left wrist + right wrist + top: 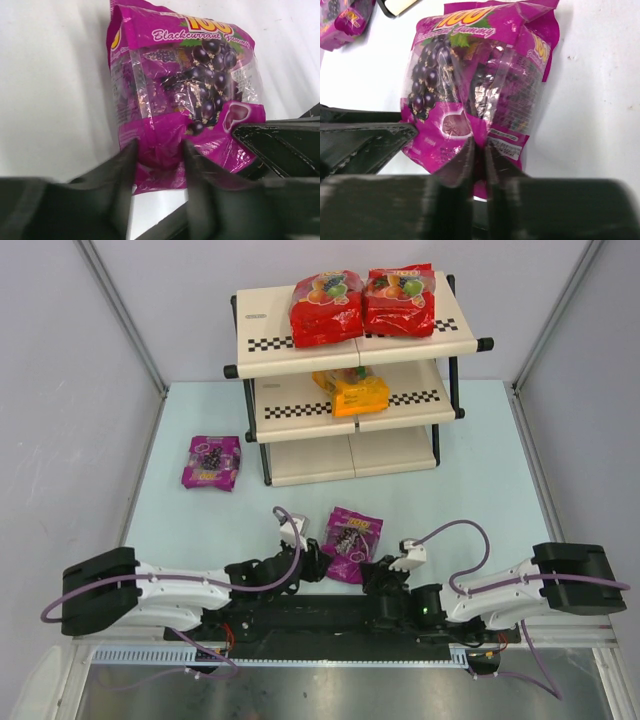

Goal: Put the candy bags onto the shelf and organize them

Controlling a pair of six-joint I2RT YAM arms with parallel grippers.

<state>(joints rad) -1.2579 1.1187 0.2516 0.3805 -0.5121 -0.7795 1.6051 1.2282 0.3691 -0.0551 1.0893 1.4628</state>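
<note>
Five candy bags in all: two purple, two red, one orange-yellow.

The nearer purple bag (350,543), a blackcurrant gummy pouch, lies printed face up on the worktop (480,470), close to the middle of its near edge. Its long axis runs near to far. The top seam points toward the shelf (290,415) and leans a little right, and the bottom seam faces the arms.

Both pincers meet at that bottom seam. The left gripper (159,150) is part-way closed around the bag's lower left corner, with film bunched between its fingers (122,170). I cannot tell whether it clamps firmly. The right gripper (479,145) is nearly closed, only a thin slit between its fingers (462,165), and it pinches the seam at the lower right.

The second purple bag (211,462) lies flat nearer the worktop's left edge, just left of the shelf's bottom tier and well apart from the first.

There is one shelf, with three tiers, standing at the far edge of the worktop. The two red bags (326,308) (400,300) lie side by side and touching on the top tier. The orange-yellow bag (355,392) lies on the middle tier, partly under the top panel.
</note>
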